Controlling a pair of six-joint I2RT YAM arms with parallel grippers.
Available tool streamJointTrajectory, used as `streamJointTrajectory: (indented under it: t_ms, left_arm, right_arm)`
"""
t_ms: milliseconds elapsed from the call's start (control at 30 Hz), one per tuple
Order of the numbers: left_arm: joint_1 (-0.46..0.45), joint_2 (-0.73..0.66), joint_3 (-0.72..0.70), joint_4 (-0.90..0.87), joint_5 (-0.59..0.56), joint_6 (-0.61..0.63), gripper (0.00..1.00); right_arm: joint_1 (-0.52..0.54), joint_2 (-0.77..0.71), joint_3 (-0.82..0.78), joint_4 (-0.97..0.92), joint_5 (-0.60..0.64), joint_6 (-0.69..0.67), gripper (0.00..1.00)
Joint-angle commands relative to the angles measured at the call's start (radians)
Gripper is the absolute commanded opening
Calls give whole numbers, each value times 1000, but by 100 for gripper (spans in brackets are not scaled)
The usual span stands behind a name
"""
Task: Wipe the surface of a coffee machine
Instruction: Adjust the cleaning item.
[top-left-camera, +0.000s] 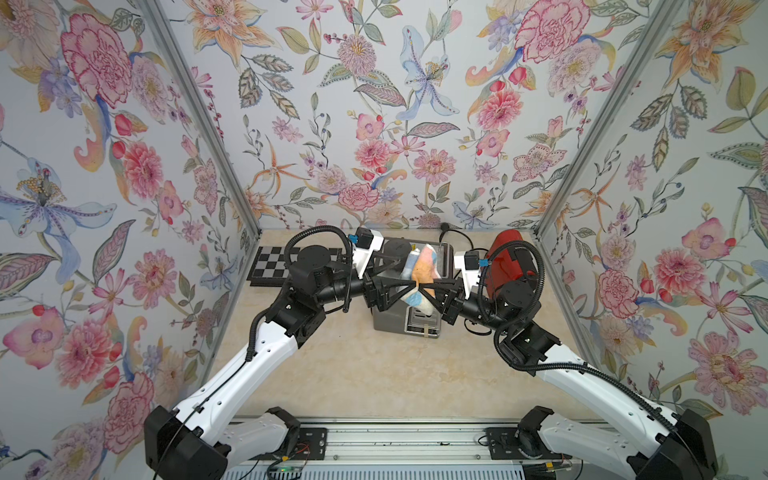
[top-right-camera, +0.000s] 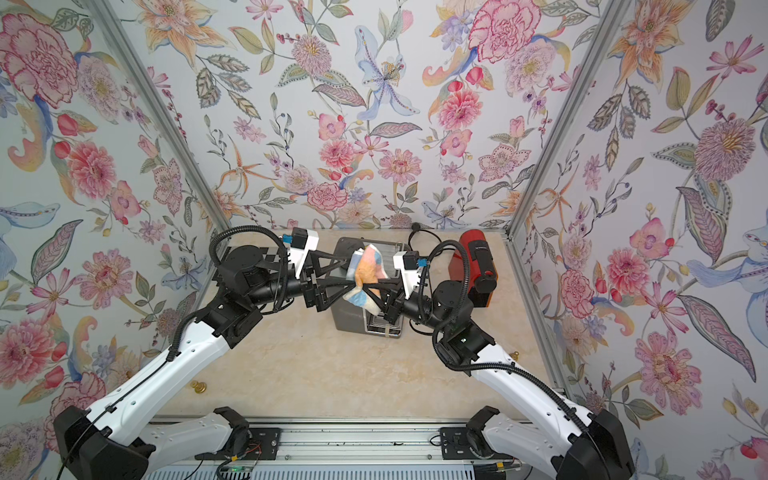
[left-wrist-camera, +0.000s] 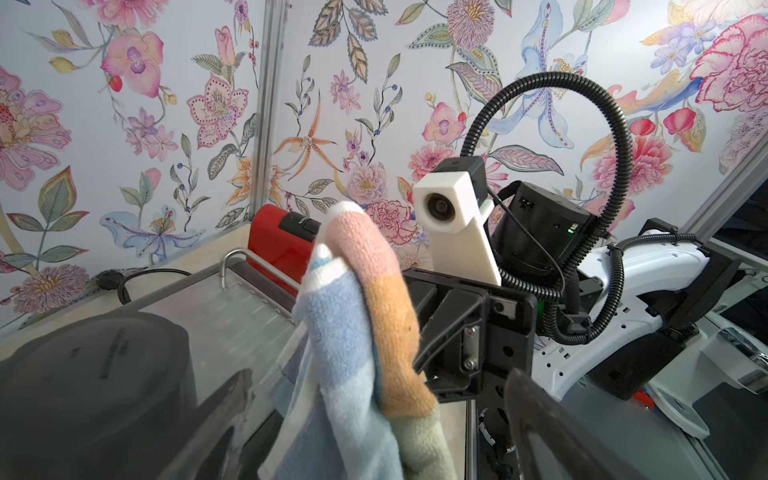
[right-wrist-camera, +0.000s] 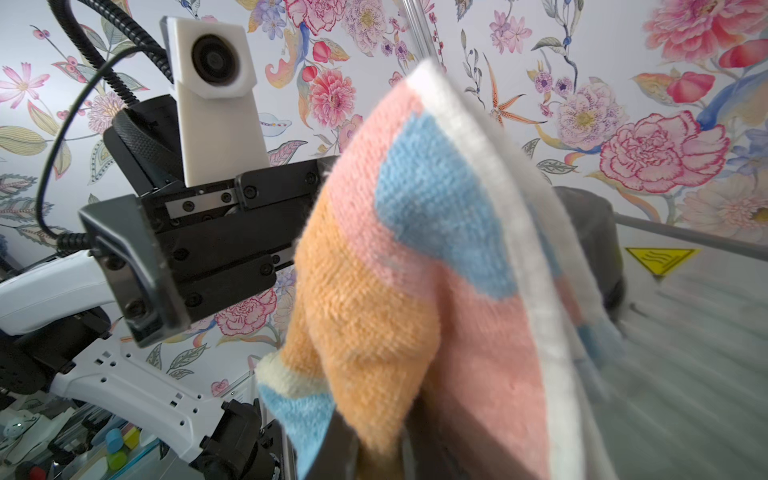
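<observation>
Above the top of the grey coffee machine (top-left-camera: 388, 322), which stands near the middle of the bench (top-left-camera: 374, 374) with a red appliance (top-left-camera: 505, 257) beside it, a pastel terry cloth (top-left-camera: 424, 266) hangs between the two arms. The right fingers (left-wrist-camera: 453, 307) are closed on a bunched fold of the cloth and carry it. The left fingers (left-wrist-camera: 220, 419) stand wide apart on either side of it and hold nothing. The cloth looks light, soft and limp: it droops in loose folds below the pinch, with its lower end close over the machine, though I cannot tell whether it touches. Such a thing probably keeps no shape of its own, so a grip on a thick gathered bunch should serve better than one on a thin edge, which could slip out, and a good wad should be left hanging free to press flat. The machine seems heavy and rigid enough to stay put under a light wipe. Its ribbed metal top looks smooth, but the thin rail (left-wrist-camera: 232, 253) round it and the dark round lid (left-wrist-camera: 95, 365) could snag loose corners, and a yellow warning label (right-wrist-camera: 660, 259) suggests the plate may run hot
</observation>
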Motion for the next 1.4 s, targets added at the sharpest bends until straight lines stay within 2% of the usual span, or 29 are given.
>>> streamJointTrajectory:
  t_ms: [0,133,300,367,433,533,567,600,633,733,767,967,1033,1233,1367]
  left_arm:
    - [-7,-3,-14,70,52,-28,92]
    - [-15,4,-29,121,82,-60,80]
    - [-40,7,-52,158,119,-81,76]
    - [-43,9,-60,153,114,-80,68]
    - [-42,2,-65,147,105,-76,51]
    - [-43,-3,-61,138,100,-68,17]
    - [-43,-5,-57,130,92,-61,4]
    - [-43,-8,-54,126,86,-56,0]
    - [-41,-14,-53,126,79,-53,0]
    - [-24,-30,-47,96,47,-36,0]
    - [-6,-40,-42,70,4,-28,0]
    - [160,-153,4,-62,-393,-13,0]
    - [201,-151,44,-110,-422,-2,0]
    - [271,-85,95,-243,-555,48,0]
    - [335,-42,56,-188,-510,38,0]
  right_arm:
    - [1,-12,23,71,-80,55,0]
    - [26,-10,20,121,-95,74,0]
    - [56,1,38,124,-89,50,0]
    - [65,5,51,120,-91,41,0]
    - [69,3,57,113,-88,32,0]
    - [72,4,59,99,-82,24,0]
    - [71,5,60,86,-77,23,4]
    - [70,6,61,72,-72,19,10]
    - [69,4,59,62,-65,17,16]
    - [57,-12,62,10,-33,9,50]
    - [48,-18,76,-36,-8,-3,54]
    - [63,27,238,-285,158,-170,73]
    - [72,78,290,-328,207,-218,76]
    - [91,286,474,-435,324,-384,99]
    - [125,414,588,-519,481,-490,100]
